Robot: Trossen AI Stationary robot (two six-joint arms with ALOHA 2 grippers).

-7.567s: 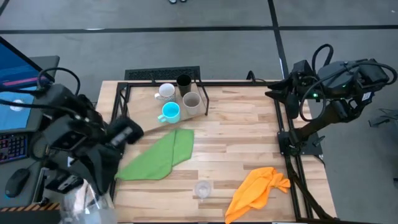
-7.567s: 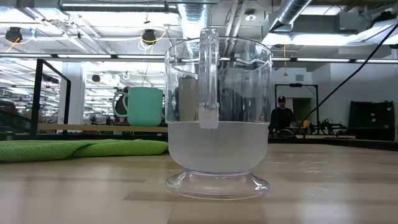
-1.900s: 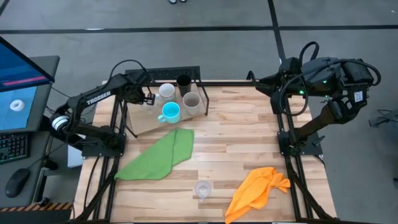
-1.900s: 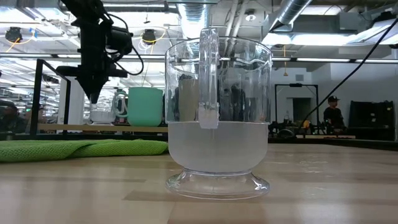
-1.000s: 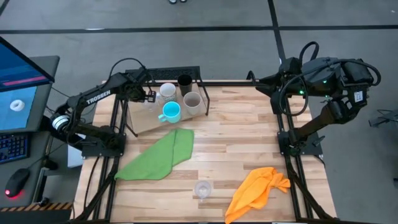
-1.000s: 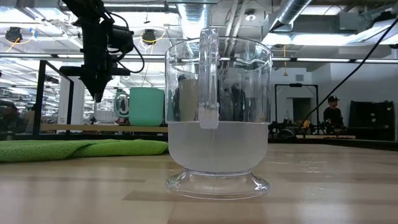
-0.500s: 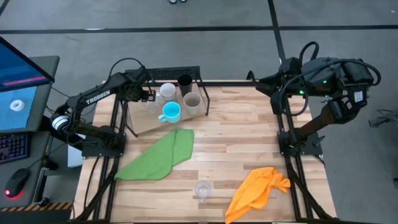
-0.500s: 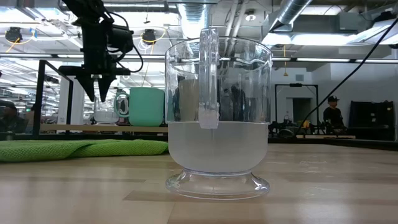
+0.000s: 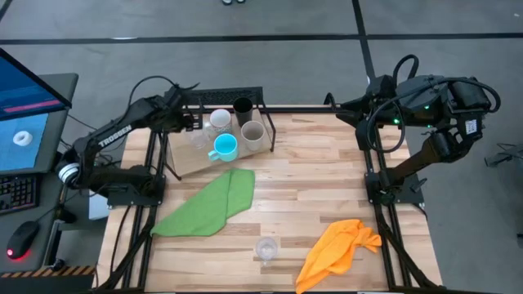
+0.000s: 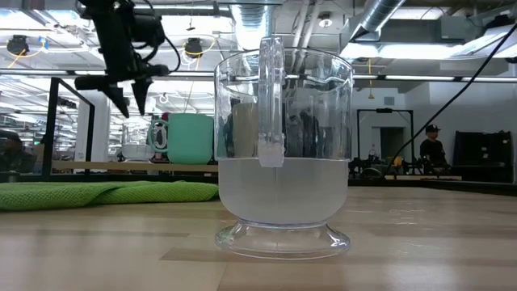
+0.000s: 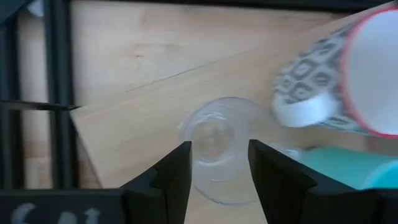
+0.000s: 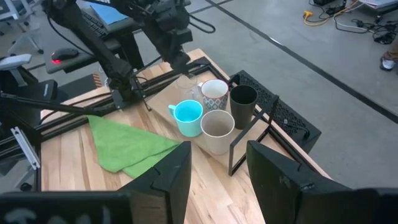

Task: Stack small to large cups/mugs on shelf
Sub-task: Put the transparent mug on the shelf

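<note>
Lifted since a moment ago, left pincer (image 11: 217, 177) hangs open and empty directly above clear glass (image 11: 219, 146) on shelf (image 11: 143, 118). White mug (image 11: 348, 81) and blue mug (image 11: 339, 168) crowd just beside. Right pincer (image 12: 214, 177) waits open, well apart.

The shelf (image 9: 189, 161) lies at the table's (image 9: 310, 188) far left corner. On it stand five vessels: two mugs (image 9: 222, 147), two cups (image 9: 252, 133), and one glass (image 9: 198, 135) nearest the left edge. Another glass (image 9: 266, 247) stands near the table's front edge, between two cloths (image 9: 208, 204).
</note>
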